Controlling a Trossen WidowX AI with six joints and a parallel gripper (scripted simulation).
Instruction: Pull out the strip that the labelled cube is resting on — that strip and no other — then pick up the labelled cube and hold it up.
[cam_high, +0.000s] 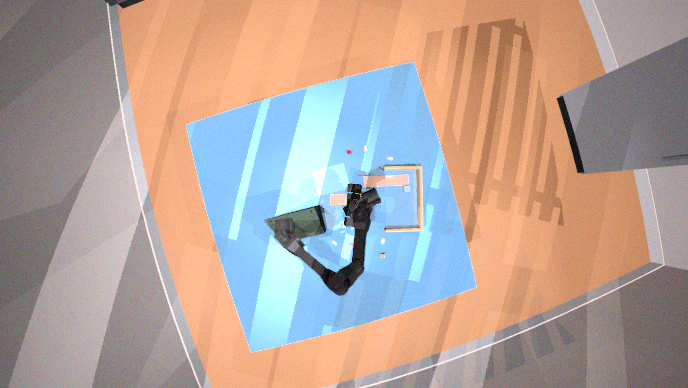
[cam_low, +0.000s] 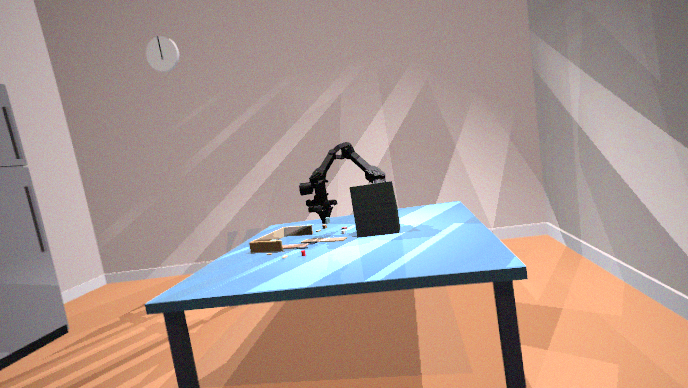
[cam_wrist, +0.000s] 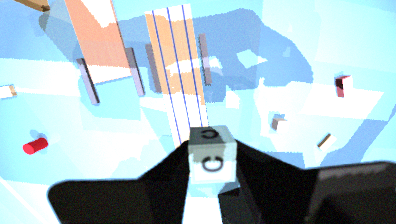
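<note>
My gripper is shut on a pale grey cube marked with a black C. The cube is held above the table; in the exterior view it shows small at the fingertips. Beyond it in the wrist view, a light orange strip with blue lengthwise lines lies between two short rails, its near end hidden behind the cube. A salmon strip lies beside it, between its own rails. A small pale block sits beside the salmon strip's far end.
A three-sided wooden frame stands around the strips' far side. A red cylinder and several small blocks lie scattered around. A large dark box stands at the arm's base.
</note>
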